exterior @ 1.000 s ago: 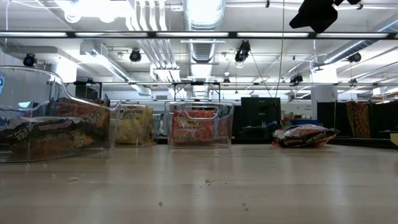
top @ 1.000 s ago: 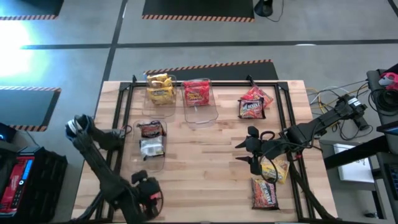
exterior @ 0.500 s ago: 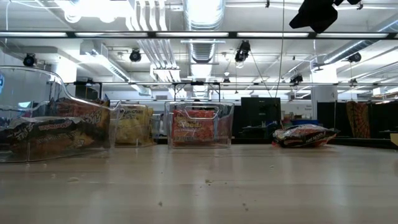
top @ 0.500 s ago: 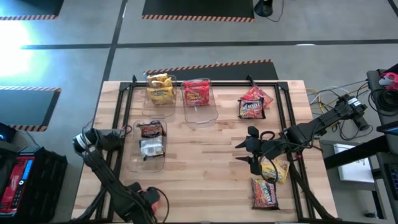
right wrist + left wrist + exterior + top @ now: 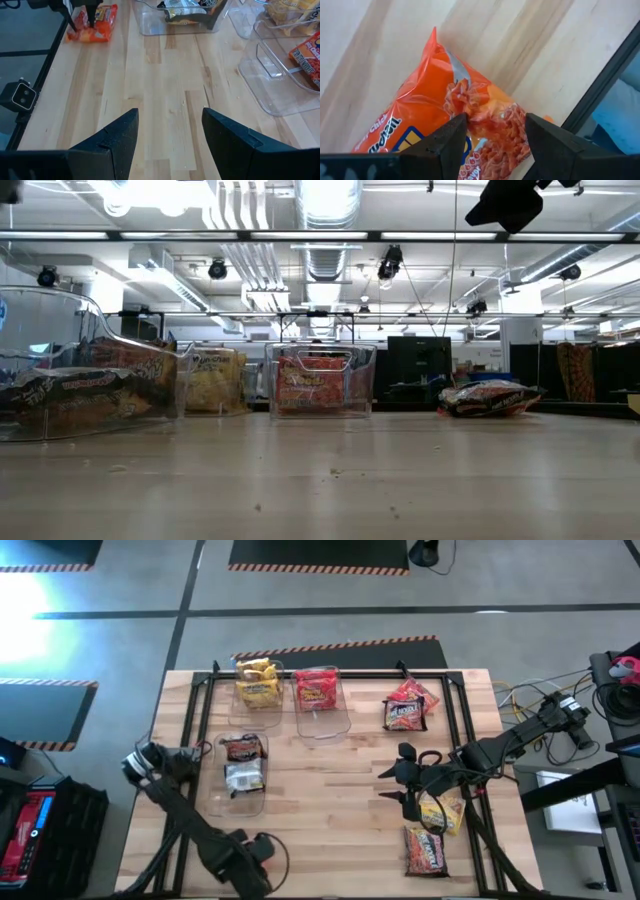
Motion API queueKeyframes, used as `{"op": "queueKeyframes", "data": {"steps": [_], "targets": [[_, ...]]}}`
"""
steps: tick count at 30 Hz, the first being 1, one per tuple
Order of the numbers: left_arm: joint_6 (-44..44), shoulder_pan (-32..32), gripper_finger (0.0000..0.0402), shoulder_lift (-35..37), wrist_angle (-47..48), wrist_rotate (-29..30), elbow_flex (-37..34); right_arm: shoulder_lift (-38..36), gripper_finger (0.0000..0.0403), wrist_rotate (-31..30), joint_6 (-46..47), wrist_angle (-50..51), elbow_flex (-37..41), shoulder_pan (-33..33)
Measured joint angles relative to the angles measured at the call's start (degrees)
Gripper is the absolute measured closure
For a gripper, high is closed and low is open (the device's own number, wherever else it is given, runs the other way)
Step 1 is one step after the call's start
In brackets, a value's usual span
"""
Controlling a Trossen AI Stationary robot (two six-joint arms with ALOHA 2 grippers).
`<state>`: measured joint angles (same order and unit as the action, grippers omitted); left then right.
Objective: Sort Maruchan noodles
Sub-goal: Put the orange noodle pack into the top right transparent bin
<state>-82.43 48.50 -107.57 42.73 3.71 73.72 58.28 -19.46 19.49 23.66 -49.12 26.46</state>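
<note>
An orange Maruchan noodles packet lies flat on the wood by the table's near left edge, also seen in the right wrist view. My left gripper points down over it, open, a finger on either side of its printed end; in the high view the arm hides the packet. My right gripper hangs open above the table's middle right, holding nothing. A yellow packet and a dark red packet lie near it, and red packets lie at the far right.
Three clear bins stand on the left half: one with yellow packets, one with red packets, one with dark packets. A black frame rail runs along the table's near edge beside the orange packet. Bare wood lies between the arms.
My left arm has swung toward the table's near edge and sunk toward the near left corner, its gripper tipping to point more steeply down. The right arm and all packets have kept still.
</note>
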Motion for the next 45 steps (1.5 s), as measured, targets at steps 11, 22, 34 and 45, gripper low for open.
{"op": "queueKeyframes", "data": {"steps": [11, 22, 34, 45], "targets": [[12.6, -2.4, 0.0214, -0.2, -0.5, 5.6, 5.8, 0.0, 0.0193, 0.0, 0.0, 0.0, 0.0, 0.0], [-1.5, 0.0, 0.0214, -0.2, 13.3, -0.9, 9.9, 0.0, 0.0193, 0.0, 0.0, 0.0, 0.0, 0.0], [-1.2, -1.1, 0.0214, -5.3, 12.8, -4.4, 9.0, 0.0, 0.0193, 0.0, 0.0, 0.0, 0.0, 0.0], [16.9, -8.5, 0.0214, -7.3, 1.8, 0.6, 9.0, 0.0, 0.0193, 0.0, 0.0, -0.1, 0.0, 0.0]]}}
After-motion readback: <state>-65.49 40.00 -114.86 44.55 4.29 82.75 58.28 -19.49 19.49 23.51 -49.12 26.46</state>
